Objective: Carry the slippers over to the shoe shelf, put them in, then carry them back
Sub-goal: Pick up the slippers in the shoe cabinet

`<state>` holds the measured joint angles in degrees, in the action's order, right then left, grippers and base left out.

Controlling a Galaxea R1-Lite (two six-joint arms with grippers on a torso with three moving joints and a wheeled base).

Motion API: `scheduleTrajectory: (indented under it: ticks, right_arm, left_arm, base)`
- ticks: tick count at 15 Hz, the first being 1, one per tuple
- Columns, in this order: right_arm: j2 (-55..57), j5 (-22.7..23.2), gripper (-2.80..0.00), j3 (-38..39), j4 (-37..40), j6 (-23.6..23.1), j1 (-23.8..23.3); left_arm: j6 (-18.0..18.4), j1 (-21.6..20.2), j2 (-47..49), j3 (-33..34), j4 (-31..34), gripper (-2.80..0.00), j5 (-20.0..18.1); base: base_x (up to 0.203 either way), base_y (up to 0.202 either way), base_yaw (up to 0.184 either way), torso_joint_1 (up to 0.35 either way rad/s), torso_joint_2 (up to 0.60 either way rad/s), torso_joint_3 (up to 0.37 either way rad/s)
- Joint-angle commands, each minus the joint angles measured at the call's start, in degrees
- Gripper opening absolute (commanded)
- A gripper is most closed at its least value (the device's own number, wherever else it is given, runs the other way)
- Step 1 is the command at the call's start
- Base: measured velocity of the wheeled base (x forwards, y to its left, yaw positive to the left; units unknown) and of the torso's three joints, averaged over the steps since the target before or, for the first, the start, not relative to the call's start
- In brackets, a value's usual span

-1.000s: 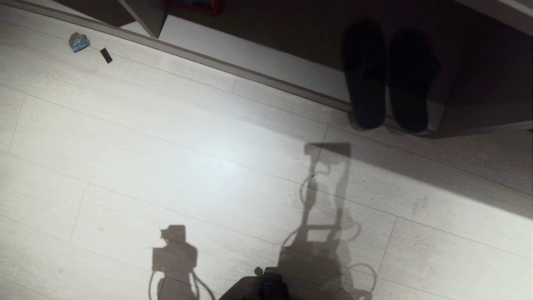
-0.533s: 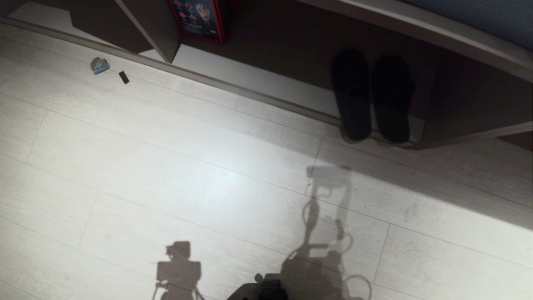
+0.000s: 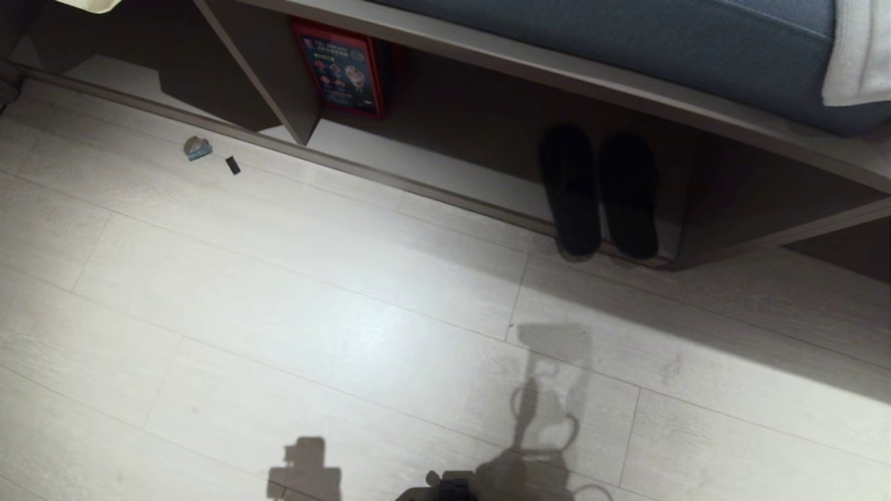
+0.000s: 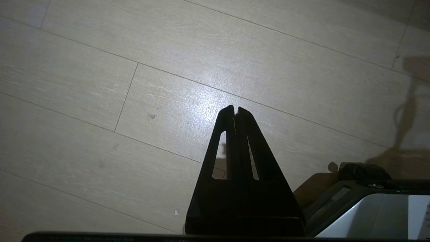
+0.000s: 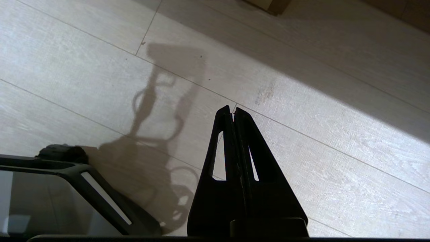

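Observation:
The two dark slippers [image 3: 598,191] lie side by side in the shoe shelf [image 3: 731,202], a low open cubby under a bench, with their heels at its front edge. An upright divider panel [image 3: 268,69] splits the cubby further left. Neither arm shows in the head view. My left gripper [image 4: 235,109] hangs shut over bare floor with nothing between its fingers. My right gripper [image 5: 232,110] is likewise shut and empty above the pale planks, well short of the slippers.
A red-framed printed card [image 3: 341,66] leans inside the cubby beside the divider. A small grey-blue scrap [image 3: 197,147] and a small black piece [image 3: 232,165] lie on the floor at the left. A blue cushion [image 3: 626,35] tops the bench. My base [image 3: 452,486] shows at the bottom edge.
The head view has tilted upward, so the slippers, cubby and floor scraps sit lower in the picture and the bench cushion has come into view. The slippers have not moved in the cubby.

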<state>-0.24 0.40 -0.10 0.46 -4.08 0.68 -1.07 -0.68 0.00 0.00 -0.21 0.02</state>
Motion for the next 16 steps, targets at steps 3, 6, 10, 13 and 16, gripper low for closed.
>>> scheduleTrajectory:
  ticks: [3,6,10,13,16]
  right_arm:
    - [0.24,-0.05,-2.8,0.01,-0.02,0.3,0.02]
    - [0.24,-0.05,-2.8,0.1,-0.2,0.12,0.02]
    - [0.24,-0.13,-2.8,0.01,-0.12,0.39,0.02]
    - [0.24,-0.05,-2.8,0.1,-0.2,0.21,0.02]
    - [0.24,-0.05,-2.8,0.1,-0.2,0.12,0.02]
  left_arm:
    - [-0.07,-0.02,0.09,0.0,-0.06,-2.8,-0.02]
    - [-0.07,-0.02,0.09,0.0,0.03,-2.8,-0.02]
    - [-0.07,-0.02,0.09,0.0,-0.06,-2.8,-0.02]
    - [-0.07,-0.02,0.09,0.0,0.03,-2.8,-0.02]
    - [-0.07,-0.02,0.09,0.0,-0.06,-2.8,-0.02]
  base:
    - [0.0,0.0,0.0,0.001,0.0,0.201]
    - [0.0,0.0,0.0,0.003,0.0,0.205]
    - [0.0,0.0,0.0,0.0,0.0,0.207]
    - [0.0,0.0,0.0,0.005,0.0,0.204]
    - [0.0,0.0,0.0,0.003,0.0,0.205]
